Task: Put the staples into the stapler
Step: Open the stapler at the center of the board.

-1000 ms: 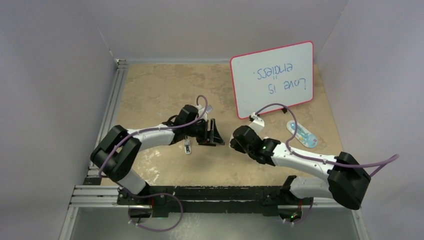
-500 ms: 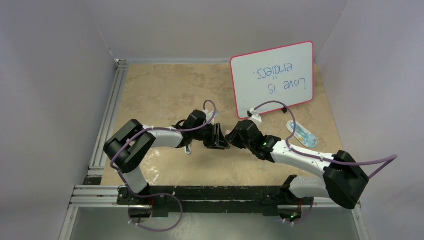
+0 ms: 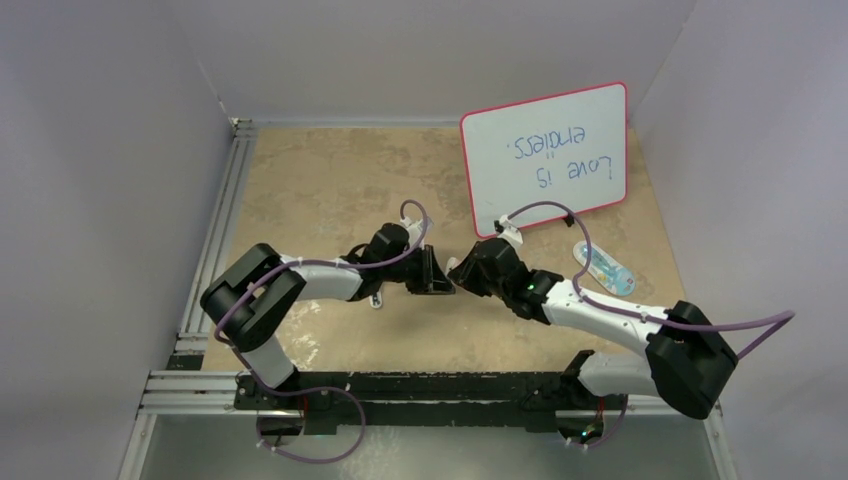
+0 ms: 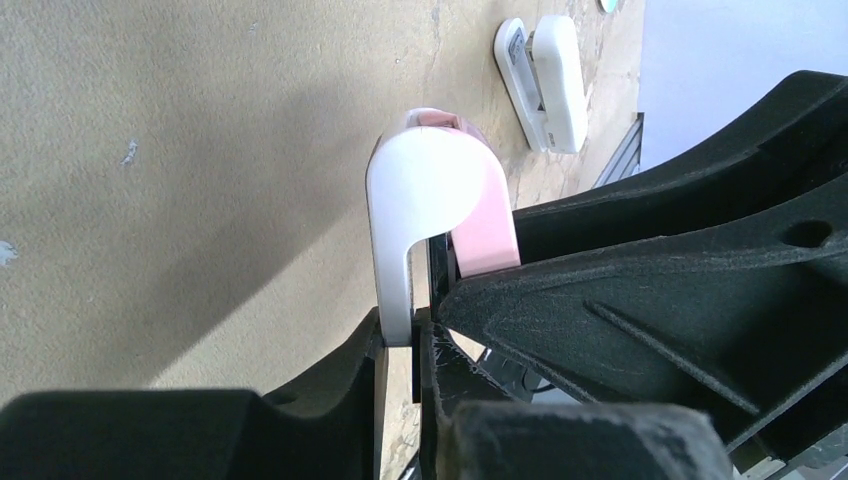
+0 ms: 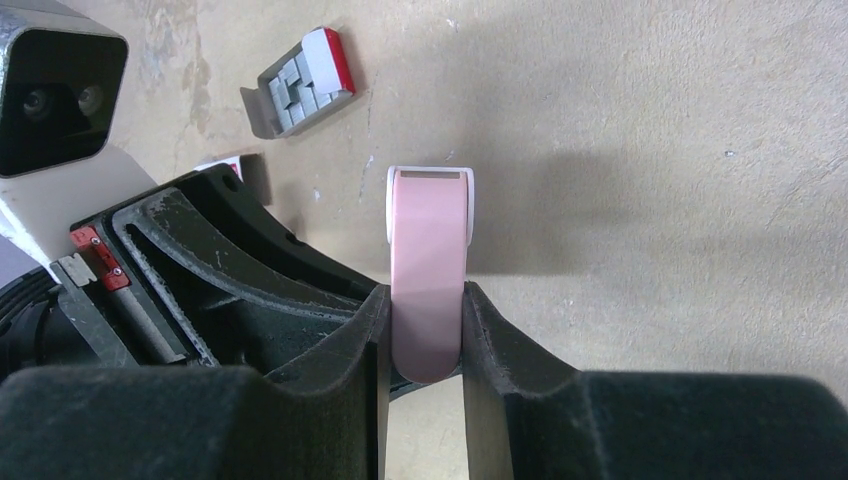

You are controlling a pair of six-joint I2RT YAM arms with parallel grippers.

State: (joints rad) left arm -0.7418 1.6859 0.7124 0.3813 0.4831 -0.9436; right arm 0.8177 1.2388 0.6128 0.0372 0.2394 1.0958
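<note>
Though staples (image 5: 296, 95) lie apart, right end effector (image 5: 425, 305) clamps stapler (image 5: 430, 230)

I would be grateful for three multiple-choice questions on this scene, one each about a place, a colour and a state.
1. Where does the tray of staples lie?
A on the table, apart from the pink stapler
B on top of the stapler
C in a drawer

2. What colour is the frame of the whiteboard?
A blue
B red
C green

3. How is the right gripper?
A open and empty
B shut on the tray
C shut on the pink stapler

Answers:
1 A, the right wrist view shows it on the table beyond the stapler.
2 B, a red rim runs round the board.
3 C, both fingers press the stapler's sides.
</note>
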